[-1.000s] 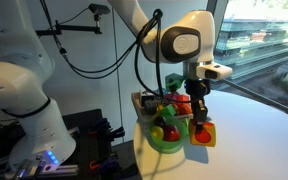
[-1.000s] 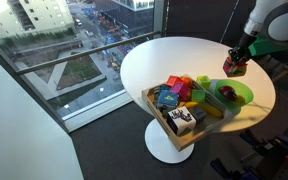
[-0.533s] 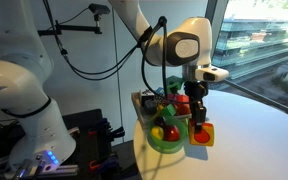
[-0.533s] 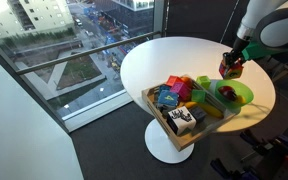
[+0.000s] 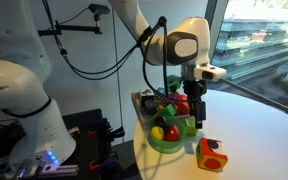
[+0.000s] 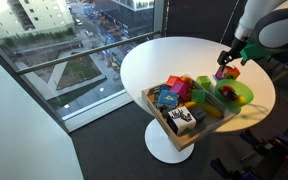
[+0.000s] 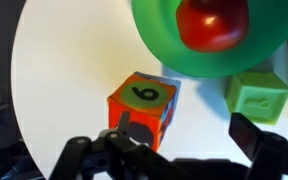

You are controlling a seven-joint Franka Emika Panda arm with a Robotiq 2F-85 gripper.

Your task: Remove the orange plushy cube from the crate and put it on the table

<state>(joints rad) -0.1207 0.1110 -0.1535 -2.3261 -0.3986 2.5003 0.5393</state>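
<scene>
One readable mark: a black digit on a green patch on the top face of the orange plushy cube (image 7: 142, 108), wrist view. It reads as 6, but could be 9 since orientation is unclear. The green cube (image 7: 258, 99) beside it has a raised mark, too blurred to read. The black-and-white block (image 6: 181, 118) has markings too small to read. A blue cube in the tray shows a 4; nothing else is legible in either exterior view.

**Room and surroundings**

Daylight comes through a tall window (image 6: 64, 50); street, buildings and a lawn (image 6: 79, 75) lie below outside. Dark frame post (image 6: 162, 15) beside the glass. Floor (image 6: 104, 150) dark. Round white worktop (image 6: 154, 60) on a single white pedestal (image 6: 160, 140), near the window.
</scene>
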